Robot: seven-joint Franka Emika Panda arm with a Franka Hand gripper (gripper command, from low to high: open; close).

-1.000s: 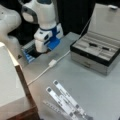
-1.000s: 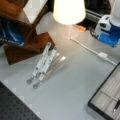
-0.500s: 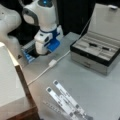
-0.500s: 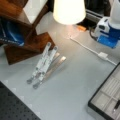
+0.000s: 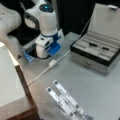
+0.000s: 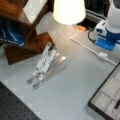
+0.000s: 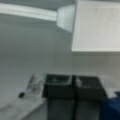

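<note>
Gripper [image 7: 73, 86] logged with fingers pressed together on nothing, low over the table [image 5: 87, 82] at 11 o'clock in a front view; cable switch [image 5: 52, 63] lies near at its 5 o'clock; approach stage is judged, and the fingers must be parted before any grasp.

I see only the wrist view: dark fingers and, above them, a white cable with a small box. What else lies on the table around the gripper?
Observer: In a front view an open grey case stands at that view's right, across the white cable from the gripper.
Operator: Is something inside it?
Observer: Two small dark items lie in its tray; I cannot tell what they are.
Operator: Anything nearer the camera?
Observer: A folded metal stand lies flat, seen in both front views, apart from the cable.
</note>
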